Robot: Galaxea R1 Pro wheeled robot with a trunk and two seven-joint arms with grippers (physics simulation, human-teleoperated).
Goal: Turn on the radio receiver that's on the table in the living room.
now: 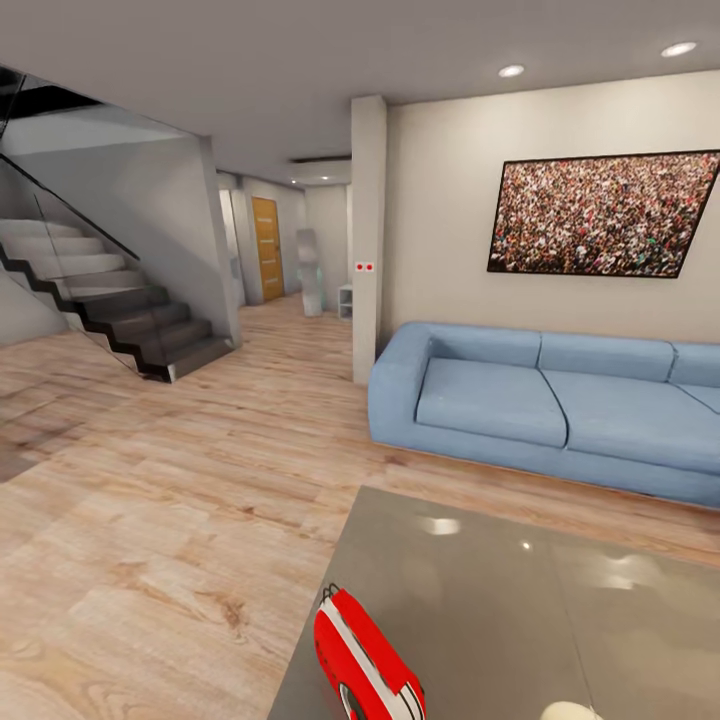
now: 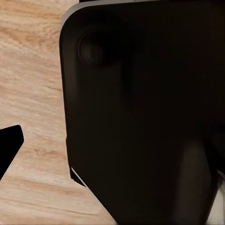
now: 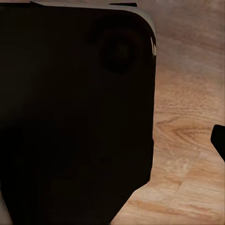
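At table (image 1: 480,600) edge, radio receiver (image 1: 365,660)

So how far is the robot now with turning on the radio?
Done: it has reached the living room; the radio receiver lies close ahead on the table, near its left edge, before the blue sofa. In hand: the approach. Left: reaching out and switching it on; no claw is at the radio in the head view.

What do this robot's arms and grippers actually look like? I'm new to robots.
From the wrist cameras, the left fingertip and the right fingertip are plain flat black with angular edges, with no markings or cables visible on them. Beside each is a big matte-black rounded panel with a round recess and a thin pale edge, probably part of the robot's own body.
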